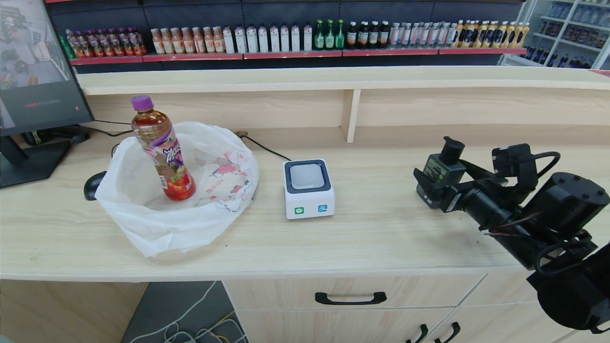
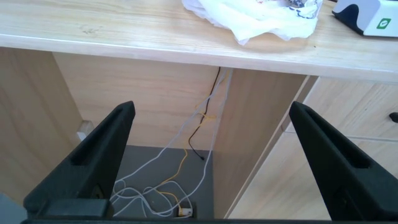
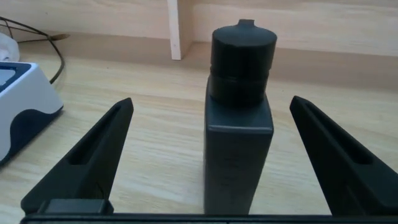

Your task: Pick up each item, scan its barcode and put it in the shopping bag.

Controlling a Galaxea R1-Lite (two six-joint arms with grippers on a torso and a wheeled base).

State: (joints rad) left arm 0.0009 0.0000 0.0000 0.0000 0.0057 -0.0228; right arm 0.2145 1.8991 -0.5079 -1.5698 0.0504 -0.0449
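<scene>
A tea bottle [image 1: 162, 150] with a purple cap stands upright inside the open white shopping bag [image 1: 143, 224] on the left of the wooden counter. To the bag's right sits the white barcode scanner [image 1: 308, 188], also seen from the right wrist [image 3: 18, 106]. On the right of the counter stands a black bottle [image 1: 441, 174] with a black cap. My right gripper [image 3: 211, 102] is open, with its fingers [image 3: 93, 155] wide on either side of the black bottle [image 3: 239, 124] and apart from it. My left gripper [image 2: 211, 109] is open and empty, low in front of the counter, below the bag's edge [image 2: 261, 15].
A monitor [image 1: 33, 71] and a black mouse [image 1: 93, 183] stand at the far left, with a cable [image 1: 264, 147] running behind the bag. A raised shelf with an upright divider [image 1: 350, 116] borders the counter's back. Drawers with black handles [image 1: 350, 299] lie below.
</scene>
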